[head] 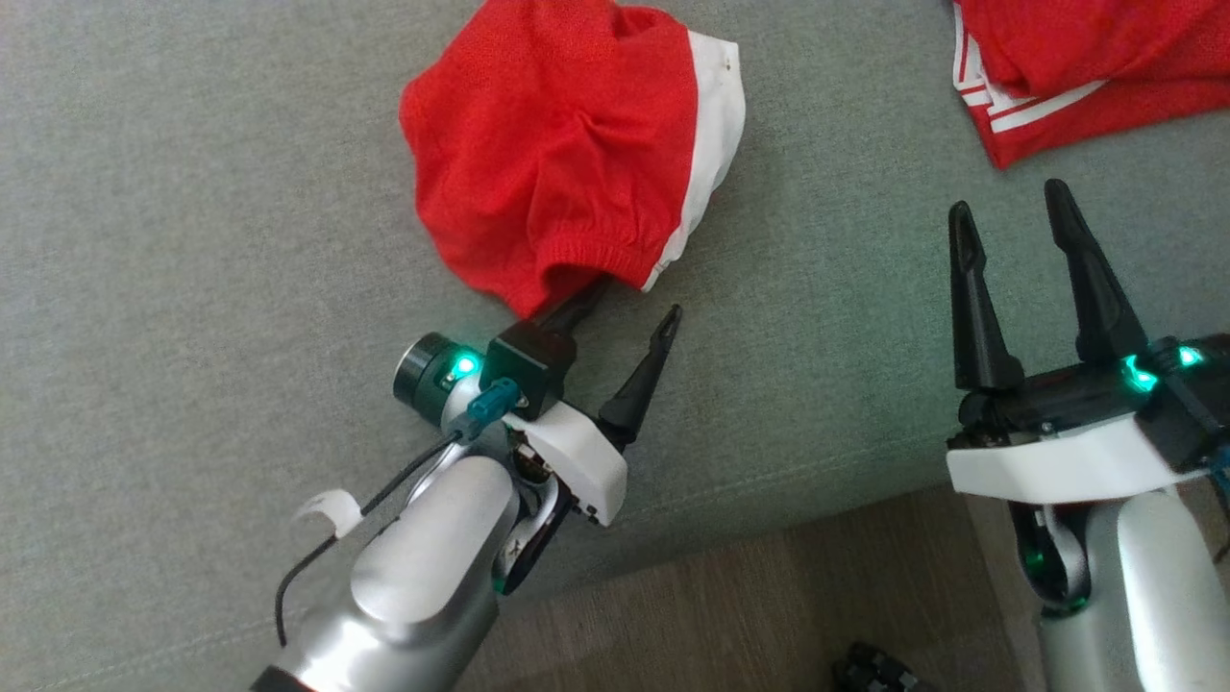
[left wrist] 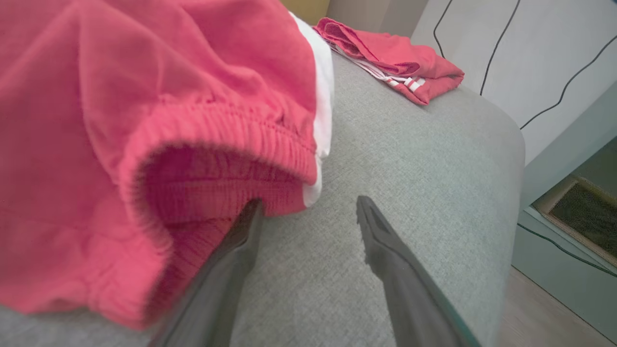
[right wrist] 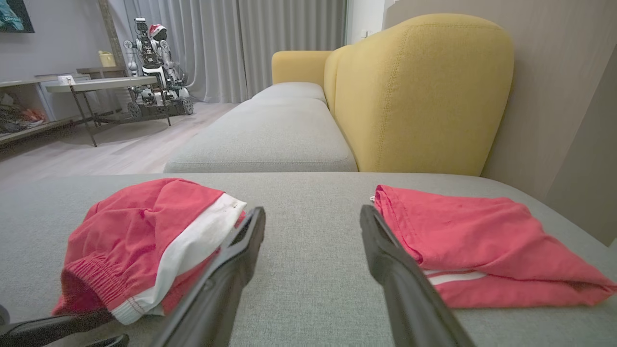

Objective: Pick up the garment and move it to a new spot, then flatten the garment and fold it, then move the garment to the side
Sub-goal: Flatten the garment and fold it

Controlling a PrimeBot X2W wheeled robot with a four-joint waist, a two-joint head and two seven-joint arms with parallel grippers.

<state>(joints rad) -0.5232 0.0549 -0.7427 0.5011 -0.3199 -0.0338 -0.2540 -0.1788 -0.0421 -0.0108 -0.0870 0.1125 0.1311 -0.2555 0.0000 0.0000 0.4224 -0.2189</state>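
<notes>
The garment [head: 548, 154], red shorts with a white side stripe, lies crumpled on the grey cushion [head: 192, 288]. My left gripper [head: 629, 303] is open at its near edge: one finger is tucked into the elastic waistband opening, the other rests on bare cushion beside the white stripe. The left wrist view shows the left finger of that gripper [left wrist: 308, 202] uncovered, its tip at the open mouth of the waistband. My right gripper [head: 1009, 202] stands open above bare cushion to the right, holding nothing. In the right wrist view it [right wrist: 312, 212] points between the garment [right wrist: 140, 236] and a second red piece.
A second red garment with white stripes [head: 1086, 67] lies folded at the far right of the cushion. The cushion's front edge runs just behind my wrists, with wooden floor [head: 769, 605] below. A yellow sofa back [right wrist: 424, 91] and another robot [right wrist: 154, 62] stand beyond.
</notes>
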